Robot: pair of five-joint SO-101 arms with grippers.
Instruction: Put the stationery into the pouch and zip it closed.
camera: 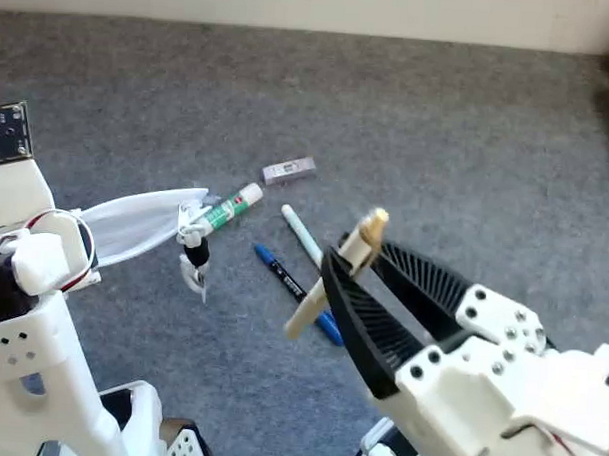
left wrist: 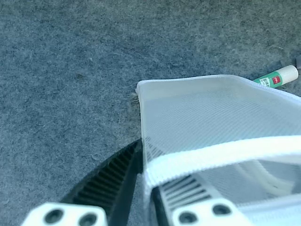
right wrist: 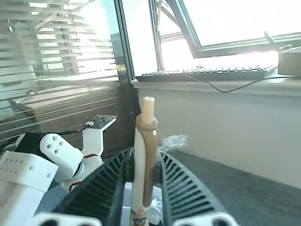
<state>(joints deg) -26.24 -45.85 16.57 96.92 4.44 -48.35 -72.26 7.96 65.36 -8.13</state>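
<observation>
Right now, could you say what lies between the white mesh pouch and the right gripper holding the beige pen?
High view: a pale pen and a blue-black pen lie on grey carpet between the white mesh pouch and right gripper.

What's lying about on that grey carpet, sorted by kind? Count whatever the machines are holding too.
Pens: 3 (beige pen in the right end effector, blue pen, white pen)
Glue stick: 1
Small grey block, maybe an eraser: 1
Mesh pouch, gripped by the left end effector: 1
Total: 6
</observation>
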